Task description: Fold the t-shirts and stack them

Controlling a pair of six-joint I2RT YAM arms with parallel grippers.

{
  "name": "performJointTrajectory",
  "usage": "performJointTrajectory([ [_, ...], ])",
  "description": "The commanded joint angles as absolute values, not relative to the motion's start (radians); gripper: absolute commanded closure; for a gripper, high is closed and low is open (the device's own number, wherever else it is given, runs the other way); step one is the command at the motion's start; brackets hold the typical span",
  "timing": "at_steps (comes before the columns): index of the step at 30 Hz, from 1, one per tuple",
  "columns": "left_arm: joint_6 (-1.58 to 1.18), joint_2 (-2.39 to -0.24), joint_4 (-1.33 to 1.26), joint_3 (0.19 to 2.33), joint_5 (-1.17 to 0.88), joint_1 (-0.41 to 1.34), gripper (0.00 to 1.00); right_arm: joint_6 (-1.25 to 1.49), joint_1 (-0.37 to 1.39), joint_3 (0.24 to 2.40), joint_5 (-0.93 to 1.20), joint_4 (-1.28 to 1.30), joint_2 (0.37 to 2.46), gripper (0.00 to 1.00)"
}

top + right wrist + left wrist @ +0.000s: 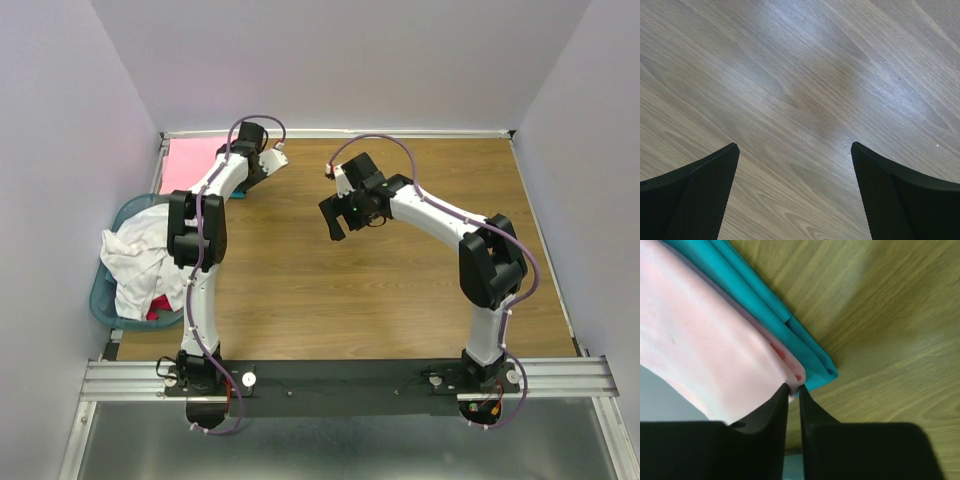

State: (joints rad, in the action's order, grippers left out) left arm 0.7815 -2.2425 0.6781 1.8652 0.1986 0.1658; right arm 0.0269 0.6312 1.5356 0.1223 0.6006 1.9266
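Note:
A folded light pink t-shirt lies at the table's far left corner, on top of a folded teal t-shirt whose edges stick out beside it. My left gripper is at the near right corner of the stack. In the left wrist view its jaws are almost closed and pinch the corner of the pink t-shirt. My right gripper hangs over bare wood near the table's middle, open and empty, as its wrist view shows. White t-shirts are heaped in the basket.
A light-blue plastic basket stands at the table's left edge, with a bit of pink-red cloth under the white heap. Grey walls close in the back and both sides. A metal rail runs along the near edge.

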Motion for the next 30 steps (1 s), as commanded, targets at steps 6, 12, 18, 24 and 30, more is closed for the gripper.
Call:
performJointTrajectory([
  [6, 0.753, -2.166, 0.747, 1.986, 0.020, 0.160, 0.51, 0.031, 0.629, 1.548, 0.110, 0.630, 1.925, 0.00],
  [12, 0.638, -2.071, 0.833, 2.175, -0.164, 0.149, 0.22, 0.023, 0.568, 1.537, 0.135, 0.637, 1.843, 0.00],
  [18, 0.474, -1.942, 0.779, 2.114, -0.289, 0.137, 0.19, 0.037, 0.395, 1.496, 0.215, 0.644, 1.734, 0.00],
  [24, 0.312, -1.798, 0.678, 1.875, -0.426, 0.121, 0.02, 0.054, 0.140, 1.416, 0.343, 0.667, 1.632, 0.00],
  [30, 0.233, -1.594, 0.488, 1.499, -0.414, 0.121, 0.02, 0.054, -0.050, 1.266, 0.434, 0.669, 1.572, 0.00],
])
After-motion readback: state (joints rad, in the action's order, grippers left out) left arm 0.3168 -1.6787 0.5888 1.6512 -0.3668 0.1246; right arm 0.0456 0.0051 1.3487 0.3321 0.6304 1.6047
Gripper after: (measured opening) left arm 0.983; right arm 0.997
